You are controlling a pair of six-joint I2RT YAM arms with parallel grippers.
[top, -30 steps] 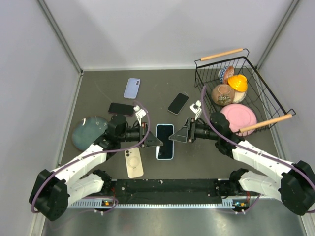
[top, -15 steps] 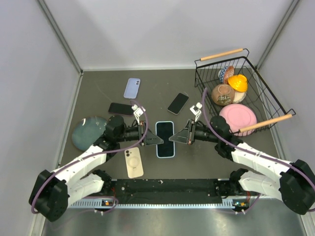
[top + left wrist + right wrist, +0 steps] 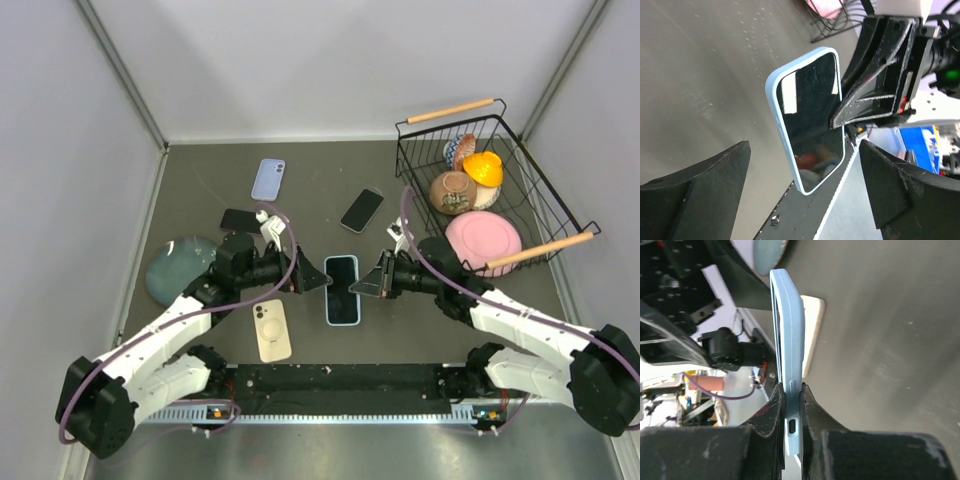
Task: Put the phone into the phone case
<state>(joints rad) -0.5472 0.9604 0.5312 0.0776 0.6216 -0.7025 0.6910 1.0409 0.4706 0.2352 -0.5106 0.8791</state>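
A black-screened phone (image 3: 341, 295) is held face up inside a light blue phone case (image 3: 774, 102) above the middle of the table. My right gripper (image 3: 366, 285) is shut on the case's right edge. The right wrist view shows the case (image 3: 788, 335) edge-on, pinched between both fingers (image 3: 771, 415). My left gripper (image 3: 312, 275) stands open just left of the case and does not touch it. In the left wrist view the phone (image 3: 812, 115) lies beyond the wide-apart fingertips (image 3: 735, 165), with the right gripper's fingers (image 3: 875, 95) at its far side.
A cream phone (image 3: 271, 331) lies near the left arm. Further back lie a black phone (image 3: 238, 218), another black phone (image 3: 362, 210) and a lilac case (image 3: 268, 179). A teal plate (image 3: 178, 268) is at the left. A wire basket (image 3: 545, 200) of dishes stands at the right.
The right gripper has shut on the case's right edge. The left gripper has opened, let go of the left edge and drawn back a little. The cased phone has shifted slightly right.
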